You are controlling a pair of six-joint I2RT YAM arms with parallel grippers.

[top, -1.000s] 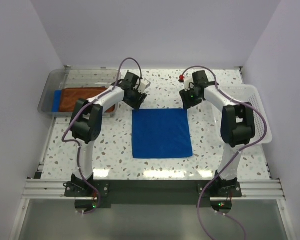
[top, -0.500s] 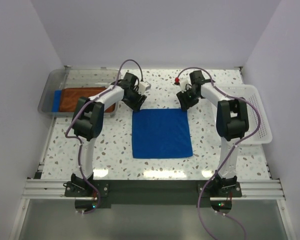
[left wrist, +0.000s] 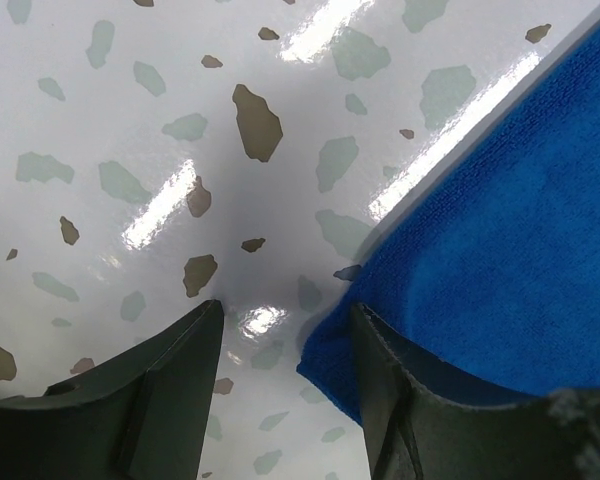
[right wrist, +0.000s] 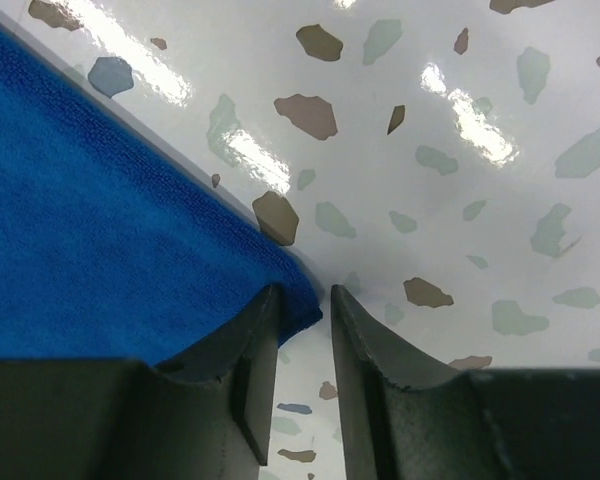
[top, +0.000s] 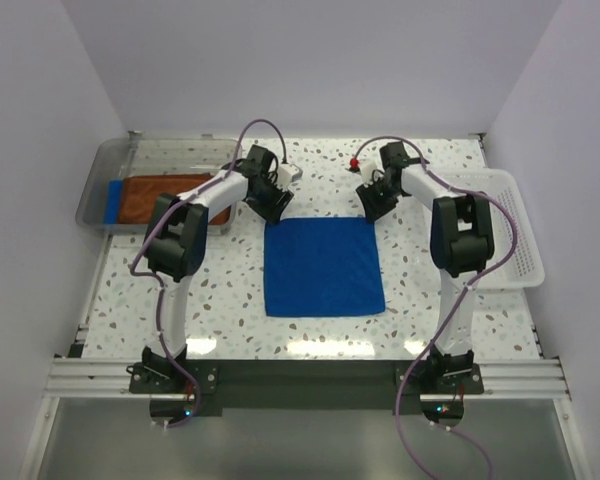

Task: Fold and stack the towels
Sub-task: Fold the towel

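Observation:
A royal blue towel (top: 323, 265) lies flat and square in the middle of the table. My left gripper (top: 273, 210) is down at its far left corner, open. In the left wrist view the corner of the blue towel (left wrist: 500, 230) lies between the fingers of the left gripper (left wrist: 285, 310), close to the right one. My right gripper (top: 370, 208) is at the far right corner. In the right wrist view the jaws of the right gripper (right wrist: 305, 292) stand narrow, with the tip of the towel (right wrist: 100, 250) between them and a gap still showing. A rust-brown towel (top: 165, 197) lies in the tray.
A clear plastic tray (top: 100, 160) sits at the far left, with a folded blue cloth (top: 114, 200) beside the brown towel. A white mesh basket (top: 510, 230) stands at the right edge. White walls close in the table on three sides.
Both grippers have come down onto the far corners of the blue towel. The right gripper's jaws have narrowed around its corner. The towel itself has not moved.

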